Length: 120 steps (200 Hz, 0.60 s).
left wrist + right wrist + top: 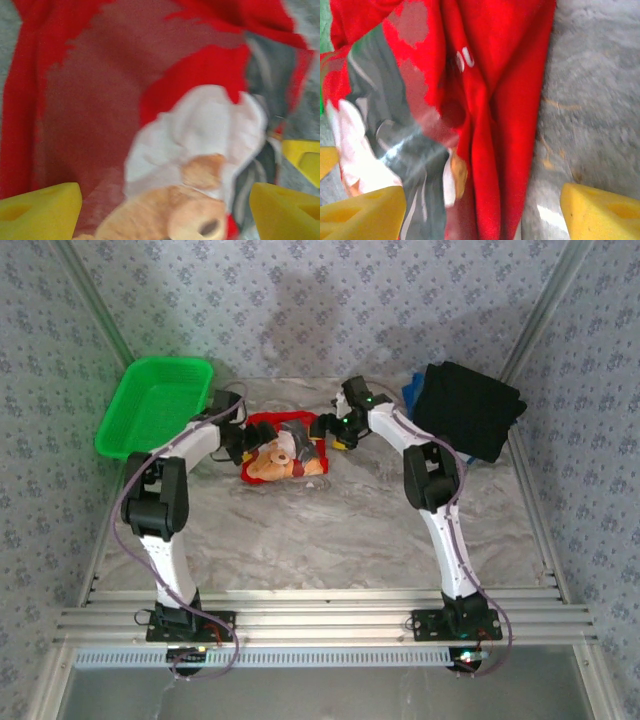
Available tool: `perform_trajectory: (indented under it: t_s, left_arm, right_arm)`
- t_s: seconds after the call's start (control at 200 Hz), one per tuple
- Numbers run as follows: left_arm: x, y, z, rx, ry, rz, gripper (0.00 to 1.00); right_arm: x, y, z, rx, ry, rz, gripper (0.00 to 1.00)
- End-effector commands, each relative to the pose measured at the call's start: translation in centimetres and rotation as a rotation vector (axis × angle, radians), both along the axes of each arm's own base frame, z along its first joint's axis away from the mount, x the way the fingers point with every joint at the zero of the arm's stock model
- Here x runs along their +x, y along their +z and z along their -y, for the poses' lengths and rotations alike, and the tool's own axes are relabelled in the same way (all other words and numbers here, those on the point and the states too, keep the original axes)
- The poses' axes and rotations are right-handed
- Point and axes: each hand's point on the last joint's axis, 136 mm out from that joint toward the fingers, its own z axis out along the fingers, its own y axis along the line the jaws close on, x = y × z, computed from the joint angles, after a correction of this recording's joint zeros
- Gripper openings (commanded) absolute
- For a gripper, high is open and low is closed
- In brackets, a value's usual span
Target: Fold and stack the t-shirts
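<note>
The red t-shirt [285,445] lies fairly flat on the marble table at mid-back, its white-and-orange print [190,165] facing up. My left gripper [243,446] hovers at the shirt's left edge, open, its yellow fingers [40,210] spread wide over the print. My right gripper [338,432] is at the shirt's right edge, also open, with a red fold [490,150] lying between its fingers [600,210]. A folded black t-shirt [468,408] rests at the back right on top of a blue one [411,390].
A green mesh basket [155,405] stands at the back left beside my left arm. Patterned walls close in the back and sides. Bare marble tabletop [320,530] stretches from the red shirt to the arm bases.
</note>
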Motion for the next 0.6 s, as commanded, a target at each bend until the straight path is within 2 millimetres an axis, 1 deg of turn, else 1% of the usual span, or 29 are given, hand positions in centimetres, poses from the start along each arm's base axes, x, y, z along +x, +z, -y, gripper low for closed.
perform_trajectory:
  t_s: [0.0,0.12,0.2,0.265,0.325,0.39,0.445,0.555,0.595]
  left_arm:
    - [1.2,0.0,-1.8,0.032,0.055,0.012,0.87]
    - [1.6,0.2,-2.0,0.031,0.053,0.011,0.87]
    - [1.7,1.3,-2.2,0.024,0.064,0.028,0.87]
    - [1.8,2.9,-2.3,0.009,0.068,0.08,0.88]
    - [1.7,4.6,-2.6,0.005,0.074,0.106,0.88]
    - [1.3,6.6,-3.1,0.001,0.079,0.134,0.88]
    - [0.8,8.2,-3.8,0.001,0.093,0.155,0.88]
    - [-0.6,11.8,-5.2,-0.01,0.138,0.207,0.88]
    - [-1.2,13.1,-5.7,-0.008,0.148,0.231,0.89]
  right_arm:
    - [-0.4,-2.7,-0.9,-0.048,0.008,-0.059,0.83]
    - [-0.7,-3.8,-1.0,-0.124,0.012,-0.068,0.82]
    - [-0.9,-4.1,-1.1,-0.169,0.013,-0.077,0.81]
    - [-1.2,-4.3,-1.6,-0.206,0.041,-0.058,0.8]
    - [-1.8,-4.9,-2.1,-0.231,0.06,-0.062,0.79]
    - [-2.3,-5.8,-2.0,-0.267,0.052,-0.086,0.75]
    - [-2.5,-6.3,-2.2,-0.279,0.052,-0.091,0.72]
    - [-3.2,-6.4,-4.3,-0.297,0.106,-0.04,0.69]
    - [-3.3,-6.5,-5.0,-0.298,0.118,-0.03,0.64]
